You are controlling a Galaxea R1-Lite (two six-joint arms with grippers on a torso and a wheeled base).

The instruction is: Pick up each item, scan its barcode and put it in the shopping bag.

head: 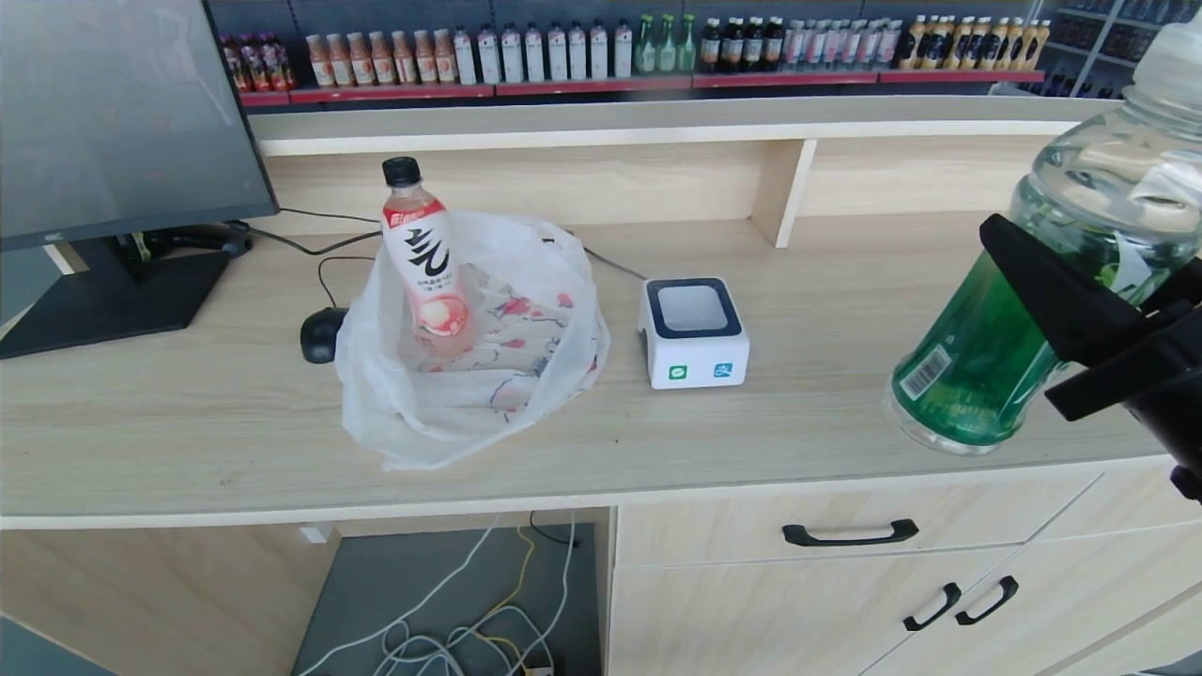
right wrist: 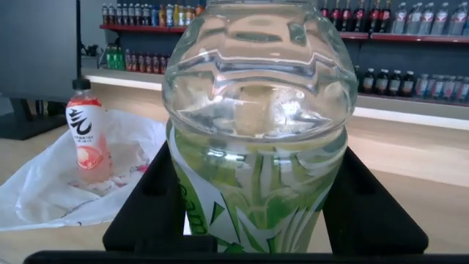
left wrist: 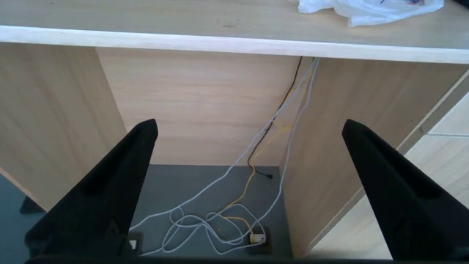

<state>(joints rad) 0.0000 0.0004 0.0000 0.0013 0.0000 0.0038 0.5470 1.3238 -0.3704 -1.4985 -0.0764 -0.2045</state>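
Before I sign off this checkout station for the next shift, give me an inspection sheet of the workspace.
Surface: light wooden counter, with a raised ledge behind.
Job's things: green bottle tilted in the right tool, barcode showing; pink bottle upright in the shopping bag; scanner beside the bag.
Clutter: mouse and monitor on the robot's left.
Tools: right tool shut on the green bottle; left tool open, empty, below the counter's edge.
Cables: counter cable behind the bag; floor cables loose under the counter.
Surroundings: drink shelves behind; drawers below.
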